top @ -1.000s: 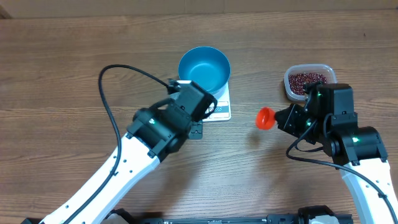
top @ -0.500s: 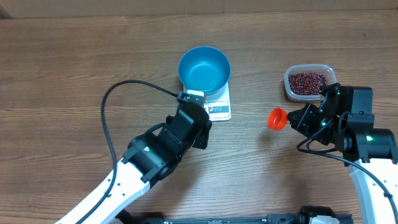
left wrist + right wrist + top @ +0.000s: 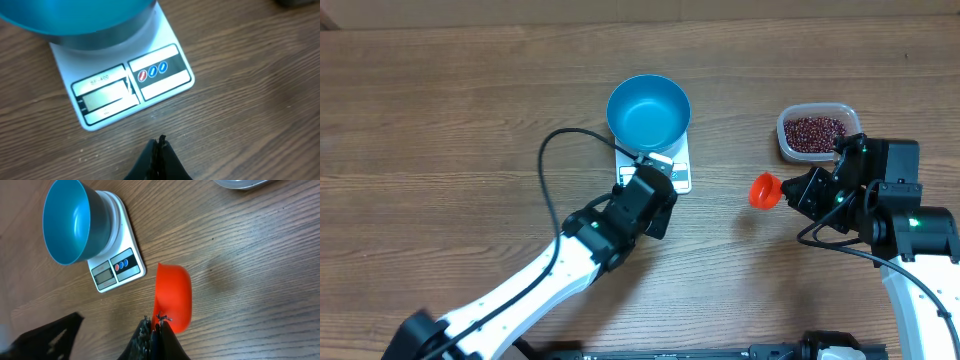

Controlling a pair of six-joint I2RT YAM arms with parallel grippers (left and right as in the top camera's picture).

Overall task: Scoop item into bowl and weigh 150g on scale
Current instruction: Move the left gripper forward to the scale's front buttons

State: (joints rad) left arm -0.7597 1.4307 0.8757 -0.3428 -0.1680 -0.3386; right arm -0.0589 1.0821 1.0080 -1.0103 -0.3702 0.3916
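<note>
The bright blue bowl (image 3: 648, 112) stands empty on the small white scale (image 3: 677, 180). In the left wrist view the scale (image 3: 135, 85) shows its display and blue-marked buttons, with the bowl (image 3: 75, 15) at the top edge. My left gripper (image 3: 160, 142) is shut and empty, just short of the scale's front edge. My right gripper (image 3: 157, 322) is shut on an orange scoop (image 3: 172, 297), held over the table right of the scale (image 3: 117, 265). The dark red beans (image 3: 812, 133) lie in a clear tub (image 3: 817, 108) behind the right arm.
The left arm's black cable (image 3: 570, 140) loops over the table left of the bowl. The right arm (image 3: 890, 215) stands at the right edge. Bare wood lies between the scoop (image 3: 764, 189) and the scale.
The left arm has swung right and down, bringing its gripper up to the scale's front edge. The right gripper moved a little right with the scoop, then stayed still.
</note>
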